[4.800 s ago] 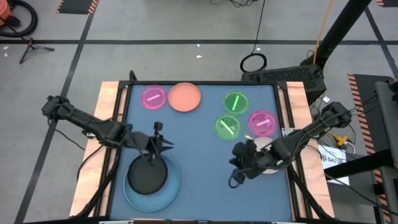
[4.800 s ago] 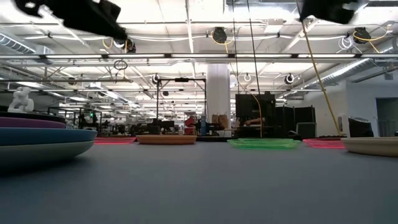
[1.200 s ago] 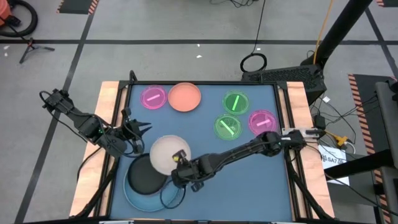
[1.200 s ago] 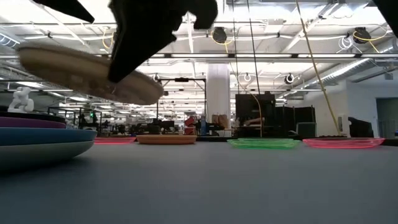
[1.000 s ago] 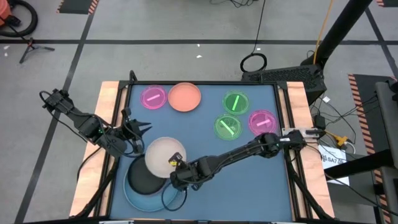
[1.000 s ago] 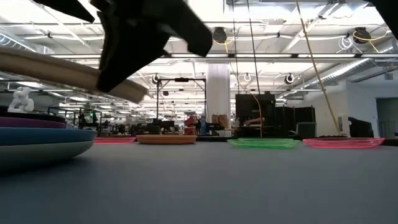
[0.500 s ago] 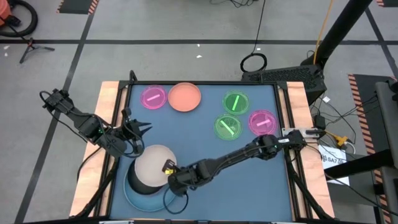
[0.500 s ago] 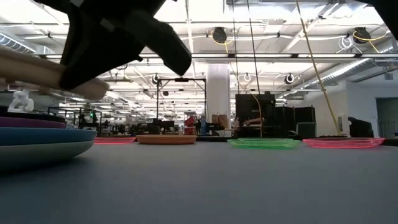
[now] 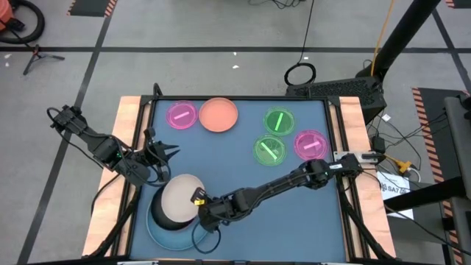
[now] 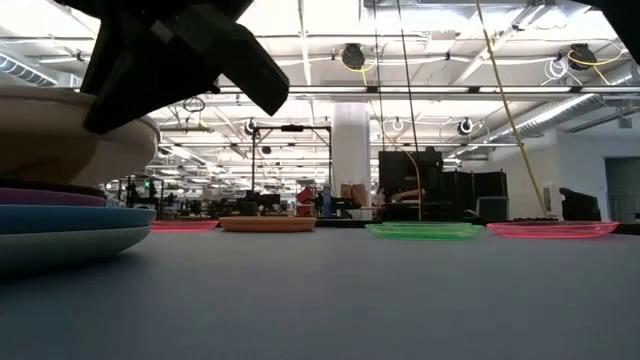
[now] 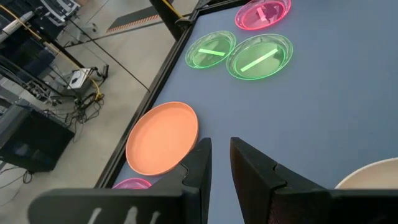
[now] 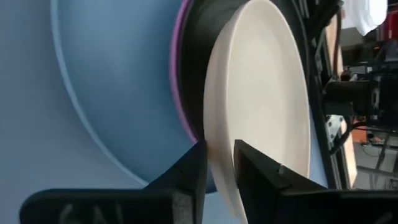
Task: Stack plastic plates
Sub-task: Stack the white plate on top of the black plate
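A beige plate (image 9: 179, 199) sits over a stack near the table's near-left corner, held by my right gripper (image 9: 199, 208), which is shut on it. The stack is a light-blue plate (image 12: 106, 81), a purple plate (image 12: 179, 93) and a black plate (image 12: 199, 56). My left gripper (image 9: 158, 156) hangs just beyond the stack, open by a narrow gap (image 11: 216, 158), touching nothing. An orange plate (image 9: 218, 115), two pink plates (image 9: 181, 115) (image 9: 310, 144) and two green plates (image 9: 278, 121) (image 9: 268, 150) lie flat farther back. My right gripper pinches the beige plate's rim (image 12: 219, 155) on the side facing the table's right, one finger (image 12: 193, 165) under the plate and one (image 12: 252, 165) on its upper face. The fingers reach in from the right, slanting down. The plate's underside (image 10: 60, 170) sits low on the stack, seemingly touching the black plate.
The right arm (image 9: 287, 180) stretches across the table's middle from its right edge. The five loose plates line the far half. The wooden table border (image 9: 125, 147) runs close to the left gripper. Bare blue mat (image 9: 294, 221) lies at the near right.
My right gripper has carried the beige plate toward the near-left corner and down, from hanging tilted above the stack's far-right side to sitting tilted over the black plate. It stays shut on the rim.
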